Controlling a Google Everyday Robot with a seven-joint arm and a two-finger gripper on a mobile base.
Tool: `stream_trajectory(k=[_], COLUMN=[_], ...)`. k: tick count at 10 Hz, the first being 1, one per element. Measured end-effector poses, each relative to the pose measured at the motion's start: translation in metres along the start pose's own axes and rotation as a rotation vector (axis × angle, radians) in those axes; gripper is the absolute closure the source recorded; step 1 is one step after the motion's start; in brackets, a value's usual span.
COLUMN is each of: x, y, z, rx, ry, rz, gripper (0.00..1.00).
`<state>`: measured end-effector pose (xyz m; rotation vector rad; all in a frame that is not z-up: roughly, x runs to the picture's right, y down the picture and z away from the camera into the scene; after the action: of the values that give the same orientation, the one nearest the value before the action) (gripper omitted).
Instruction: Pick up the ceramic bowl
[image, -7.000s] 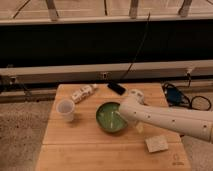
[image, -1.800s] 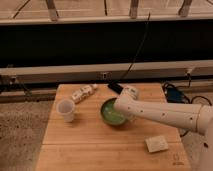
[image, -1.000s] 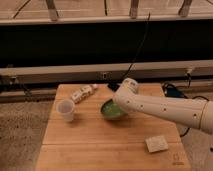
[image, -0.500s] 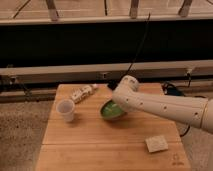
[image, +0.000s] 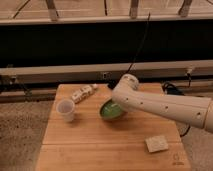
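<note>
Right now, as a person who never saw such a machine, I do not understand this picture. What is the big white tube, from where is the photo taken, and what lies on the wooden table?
The white tube is the arm of a robot; it reaches in from the right. There is one camera view, looking down on the table from the front; where the camera is mounted is not known. The gripper, the grasping end of the arm, is at the green bowl in the middle of the table, mostly hidden behind the arm. The bowl looks tilted, as if being lifted. Left of it stands a small white cup. Behind the cup lies a small pale packet. Near the front right corner lies a tan sponge-like block.
</note>
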<state>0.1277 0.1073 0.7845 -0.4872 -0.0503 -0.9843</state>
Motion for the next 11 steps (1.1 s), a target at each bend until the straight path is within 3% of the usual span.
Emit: stream_trajectory(k=[11], x=[-0.003], y=[-0.004], z=[-0.034], rx=[0.014], ry=[0.018], rz=[-0.054], gripper=[0.96])
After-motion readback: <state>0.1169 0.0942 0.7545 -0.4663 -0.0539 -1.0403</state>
